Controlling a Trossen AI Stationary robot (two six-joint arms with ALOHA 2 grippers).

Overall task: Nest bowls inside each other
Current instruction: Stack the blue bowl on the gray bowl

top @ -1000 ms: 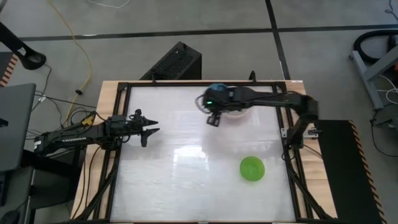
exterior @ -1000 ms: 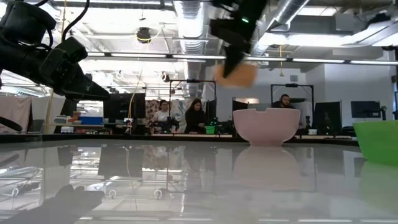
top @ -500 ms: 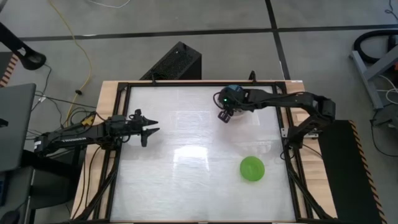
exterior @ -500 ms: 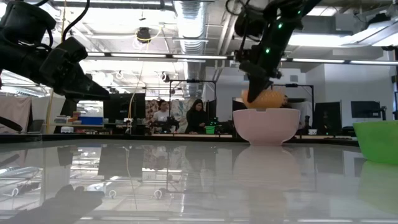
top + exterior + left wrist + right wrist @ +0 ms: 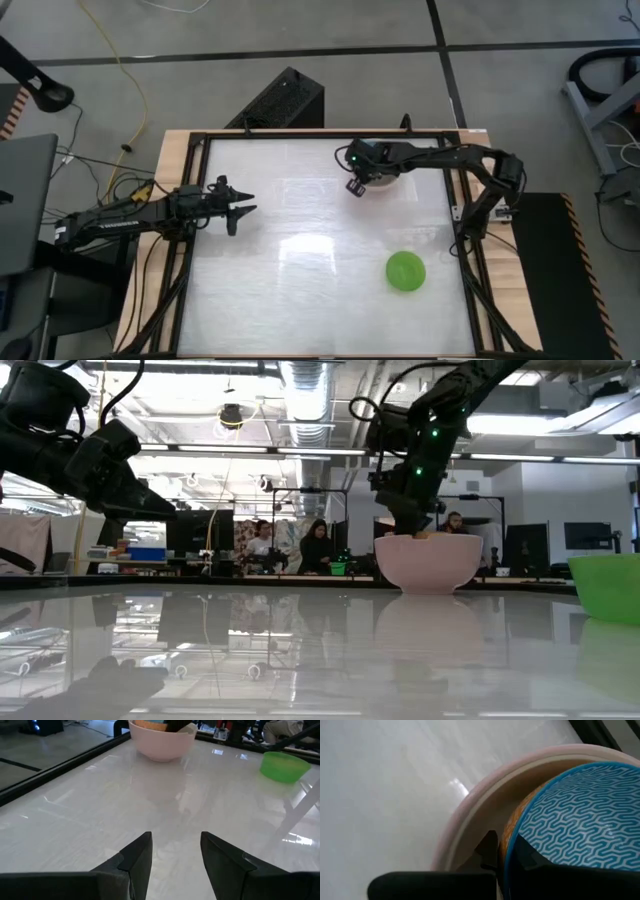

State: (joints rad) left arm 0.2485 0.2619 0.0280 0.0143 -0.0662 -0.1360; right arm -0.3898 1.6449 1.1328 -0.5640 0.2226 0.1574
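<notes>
A pale pink bowl (image 5: 428, 565) stands at the table's far right, also in the left wrist view (image 5: 160, 745). Inside its rim lies a beige layer (image 5: 505, 785). My right gripper (image 5: 410, 520) is shut on a smaller bowl (image 5: 580, 820), blue-patterned inside and orange outside, sunk into the pink bowl. A green bowl (image 5: 405, 271) rests on its base near the right front. My left gripper (image 5: 175, 845) is open at the table's left side (image 5: 240, 210), holding nothing. My right gripper pinches the blue-patterned bowl's wall at its rim (image 5: 512, 827), one finger inside the bowl and one against the orange outside. The fingers slant down from above. The bowl sits low within the pink bowl; whether it rests there I cannot tell.
Black frame rails (image 5: 190, 230) run round the white tabletop. A black box (image 5: 280, 100) lies on the floor beyond the far edge. Open table surface lies between the two arms. People sit in the room behind (image 5: 315, 545).
My right gripper has gone down with the blue-patterned bowl, from above the pink bowl to inside its rim, rolling a little on the way. The bowl has sunk almost out of sight in the low view. The gripper has stayed shut on it.
</notes>
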